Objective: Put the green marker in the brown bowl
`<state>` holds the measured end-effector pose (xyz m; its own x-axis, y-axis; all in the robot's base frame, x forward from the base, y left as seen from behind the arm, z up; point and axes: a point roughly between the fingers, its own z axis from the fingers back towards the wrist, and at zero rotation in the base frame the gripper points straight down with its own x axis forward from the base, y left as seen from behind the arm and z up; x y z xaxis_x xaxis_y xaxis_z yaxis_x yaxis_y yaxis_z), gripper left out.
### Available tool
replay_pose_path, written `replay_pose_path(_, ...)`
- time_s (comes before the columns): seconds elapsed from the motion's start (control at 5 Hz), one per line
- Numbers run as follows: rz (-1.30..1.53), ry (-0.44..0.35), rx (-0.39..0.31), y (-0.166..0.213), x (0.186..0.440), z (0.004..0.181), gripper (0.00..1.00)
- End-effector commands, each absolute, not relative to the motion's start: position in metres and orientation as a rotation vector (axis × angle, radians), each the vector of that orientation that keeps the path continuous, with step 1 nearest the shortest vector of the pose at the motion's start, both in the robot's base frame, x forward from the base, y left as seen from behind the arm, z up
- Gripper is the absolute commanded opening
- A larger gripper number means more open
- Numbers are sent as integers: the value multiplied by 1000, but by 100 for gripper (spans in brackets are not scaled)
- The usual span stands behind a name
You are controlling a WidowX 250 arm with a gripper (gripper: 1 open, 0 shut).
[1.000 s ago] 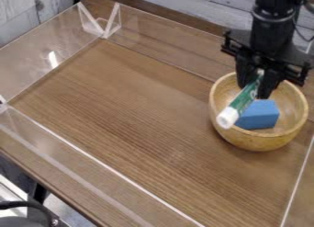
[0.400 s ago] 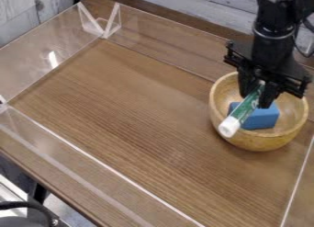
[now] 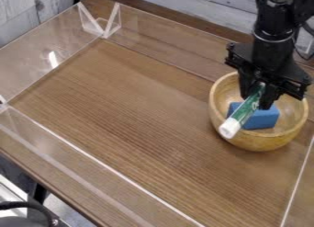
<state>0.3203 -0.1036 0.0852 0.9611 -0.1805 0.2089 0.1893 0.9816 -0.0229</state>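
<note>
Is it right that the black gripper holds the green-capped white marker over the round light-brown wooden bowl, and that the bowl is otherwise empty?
Not quite. The black gripper does hold the green-capped white marker tilted over the round light-brown wooden bowl, but the bowl is not otherwise empty: the camera view shows a blue rectangular block lying inside it, beside the marker.

A blue block point(image 3: 262, 116) lies at the right side of the scene. The wooden bench point(image 3: 135, 102) has dark brown grain, and low clear plastic walls point(image 3: 50, 61) run along its edges.
</note>
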Motion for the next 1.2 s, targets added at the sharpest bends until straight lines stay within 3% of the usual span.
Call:
replay_pose_path(0.0,-185,-265,-54,-101,325,108,0)
replay_pose_path(0.2,-186,-264,-56,-98,325,111,100)
replay_pose_path(0.4,-186,-269,-55,-94,325,118,0)
replay_pose_path(0.6,-185,-266,-63,-93,323,121,100)
replay_pose_path(1.0,-182,-253,-74,-91,320,127,100)
